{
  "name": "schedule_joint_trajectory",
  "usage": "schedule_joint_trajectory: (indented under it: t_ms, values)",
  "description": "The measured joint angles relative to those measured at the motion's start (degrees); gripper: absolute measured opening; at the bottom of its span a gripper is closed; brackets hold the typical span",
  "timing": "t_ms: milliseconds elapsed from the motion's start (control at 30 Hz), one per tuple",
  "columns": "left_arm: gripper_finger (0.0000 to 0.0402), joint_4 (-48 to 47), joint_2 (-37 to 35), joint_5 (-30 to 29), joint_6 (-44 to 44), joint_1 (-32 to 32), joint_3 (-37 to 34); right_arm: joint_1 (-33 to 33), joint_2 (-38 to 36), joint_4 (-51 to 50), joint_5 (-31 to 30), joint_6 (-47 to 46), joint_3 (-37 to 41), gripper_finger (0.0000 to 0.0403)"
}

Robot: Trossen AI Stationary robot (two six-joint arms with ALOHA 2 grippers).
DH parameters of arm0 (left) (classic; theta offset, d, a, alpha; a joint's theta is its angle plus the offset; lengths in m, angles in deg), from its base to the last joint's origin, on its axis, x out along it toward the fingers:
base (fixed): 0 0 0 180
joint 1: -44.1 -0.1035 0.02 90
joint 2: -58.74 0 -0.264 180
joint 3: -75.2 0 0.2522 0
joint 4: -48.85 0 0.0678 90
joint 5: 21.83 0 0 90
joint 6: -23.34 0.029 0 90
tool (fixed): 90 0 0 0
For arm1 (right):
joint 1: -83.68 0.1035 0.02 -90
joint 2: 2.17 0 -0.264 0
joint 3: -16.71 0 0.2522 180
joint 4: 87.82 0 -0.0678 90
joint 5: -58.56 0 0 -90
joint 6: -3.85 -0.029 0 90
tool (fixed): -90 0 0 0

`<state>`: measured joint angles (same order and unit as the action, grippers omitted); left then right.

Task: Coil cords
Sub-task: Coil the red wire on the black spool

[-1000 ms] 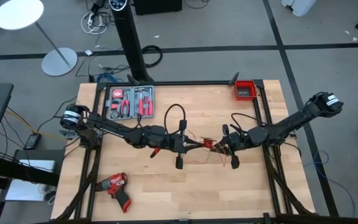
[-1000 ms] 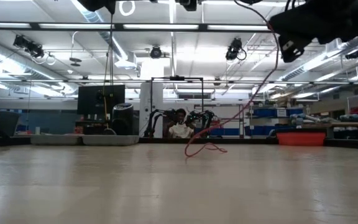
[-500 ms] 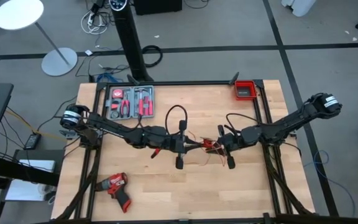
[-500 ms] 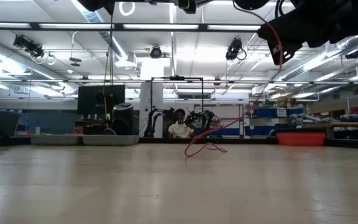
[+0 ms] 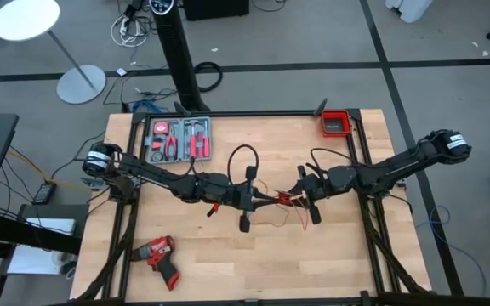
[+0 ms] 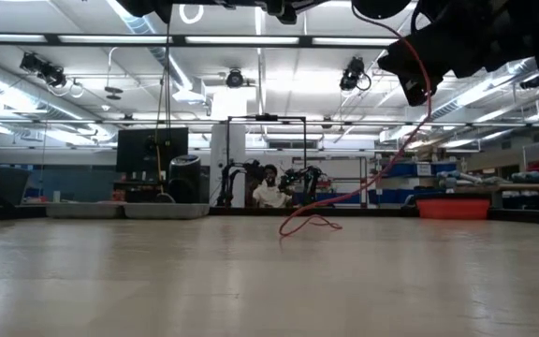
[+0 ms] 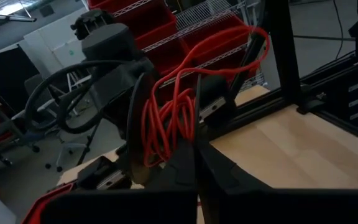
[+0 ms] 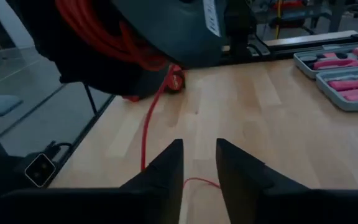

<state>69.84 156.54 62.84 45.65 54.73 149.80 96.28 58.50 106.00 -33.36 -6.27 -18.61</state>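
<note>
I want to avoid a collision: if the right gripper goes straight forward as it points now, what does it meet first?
Probably the left gripper with its bundle of red wire, directly ahead of the right gripper; depth is unclear.

Both arms are reaching in over the middle of the table, the left gripper and right gripper meeting close together, with the cord bunching between them and trailing down onto the wood. The tool tray is sitting behind the left arm, the bin at the far right corner, and the drill is lying near the front left; the cord's loose end is probably resting on the tabletop.
</note>
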Motion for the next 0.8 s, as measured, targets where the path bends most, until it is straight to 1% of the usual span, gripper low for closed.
schedule_joint_trajectory:
  t_ms: [67,167,233,367,500,800]
  values:
    - [0.0000,0.04,0.00,0.01,-0.10,0.02,0.00,-0.51,-0.47,-0.48,1.39,0.05,0.00,0.0106]
    - [0.0000,0.01,0.00,0.00,-0.10,0.00,0.00,-1.27,-0.80,-0.14,6.10,0.04,0.00,0.0119]
    - [0.0000,-0.01,0.00,0.00,-0.08,0.00,0.00,-1.73,-0.82,0.09,8.69,-1.06,0.00,0.0123]
    - [0.0000,-0.52,0.00,0.00,-0.03,-0.02,0.00,-2.45,-0.82,0.11,11.65,-4.32,0.00,0.0123]
    - [0.0000,-0.58,0.00,0.00,0.01,-0.04,0.00,-2.52,-0.82,0.13,12.25,-6.65,0.00,0.0122]
    - [0.0000,-0.56,0.00,-0.81,0.70,-0.13,0.00,-1.42,-0.82,-0.03,11.85,-7.47,0.00,0.0119]
